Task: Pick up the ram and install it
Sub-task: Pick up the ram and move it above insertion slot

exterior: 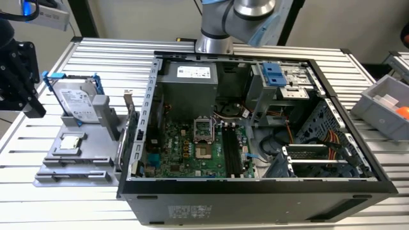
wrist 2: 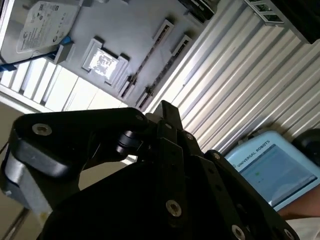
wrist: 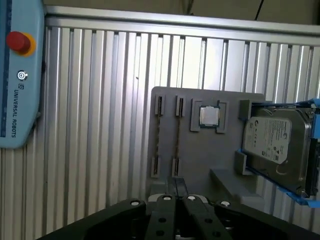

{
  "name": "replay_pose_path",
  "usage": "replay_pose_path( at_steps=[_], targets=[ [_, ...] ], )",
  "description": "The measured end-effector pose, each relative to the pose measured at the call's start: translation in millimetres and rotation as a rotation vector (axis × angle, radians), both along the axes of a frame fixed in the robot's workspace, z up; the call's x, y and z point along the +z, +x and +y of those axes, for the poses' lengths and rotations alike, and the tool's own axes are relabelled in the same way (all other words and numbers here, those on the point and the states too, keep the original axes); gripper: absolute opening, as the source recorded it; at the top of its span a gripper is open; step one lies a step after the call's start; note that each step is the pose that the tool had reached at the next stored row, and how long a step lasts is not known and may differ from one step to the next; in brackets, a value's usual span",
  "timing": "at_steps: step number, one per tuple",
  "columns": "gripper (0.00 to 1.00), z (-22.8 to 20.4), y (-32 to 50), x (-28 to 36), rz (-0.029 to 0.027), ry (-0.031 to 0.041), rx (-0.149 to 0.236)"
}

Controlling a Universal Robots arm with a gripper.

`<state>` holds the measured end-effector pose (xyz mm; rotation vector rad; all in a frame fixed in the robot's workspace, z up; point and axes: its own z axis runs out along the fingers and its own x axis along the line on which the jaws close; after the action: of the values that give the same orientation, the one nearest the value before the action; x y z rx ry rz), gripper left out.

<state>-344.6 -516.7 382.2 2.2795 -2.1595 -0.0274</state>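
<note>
— Ribbed metal table point(wrist: 100, 125), grey parts tray point(wrist: 200, 155) laid on it. Over that hangs the gripper point(wrist: 175, 182), jaws drawn together, nothing seen between them.

— Where's the ram?

— Not in the jaws. Two clip holders point(wrist: 159, 137) run straight out past the jaw tips. A thin strip stands on edge in each of them, and I take those for the ram point(wrist: 178, 140). They're too slim to be sure. By the exterior view the gripper is raised, well apart from them.

— Neighbours?

— Processor point(wrist: 210, 116), then hard drive point(wrist: 280, 145), off to one side of the jaws. Open computer case point(exterior: 255, 120) is farther out on that same side.

— How will it handle?

— My guess is light, stiff and thin. The faces are smooth, so it could pivot if pinched off centre. Chips and contact edge are probably fragile. Best hold, as I judge it, is across the two flat faces at mid-length, on the free long edge and clear of the end clips.
</note>
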Motion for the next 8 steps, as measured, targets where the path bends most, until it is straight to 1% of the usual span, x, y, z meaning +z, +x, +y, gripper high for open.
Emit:
replay_pose_path(
  at_steps=[1, 2, 3, 5, 6, 7, 8],
  targets=[
    [0.00, -0.3, -0.1, -0.2, 0.0138, 0.0008, 0.000],
    [0.00, -0.4, -0.1, -0.1, 0.0162, 0.0026, 0.000],
    [0.00, -0.4, -0.1, -0.1, 0.0163, 0.0089, 0.000],
    [0.00, -0.6, 0.0, 0.0, 0.0163, 0.0434, 0.000],
    [0.00, -0.8, 0.0, -0.1, 0.0161, 0.0573, 0.000],
    [0.00, -0.7, 0.0, -0.1, 0.0160, 0.0595, 0.000],
    [0.00, -0.7, -0.1, -0.1, 0.0161, 0.0596, 0.000]
  ],
)
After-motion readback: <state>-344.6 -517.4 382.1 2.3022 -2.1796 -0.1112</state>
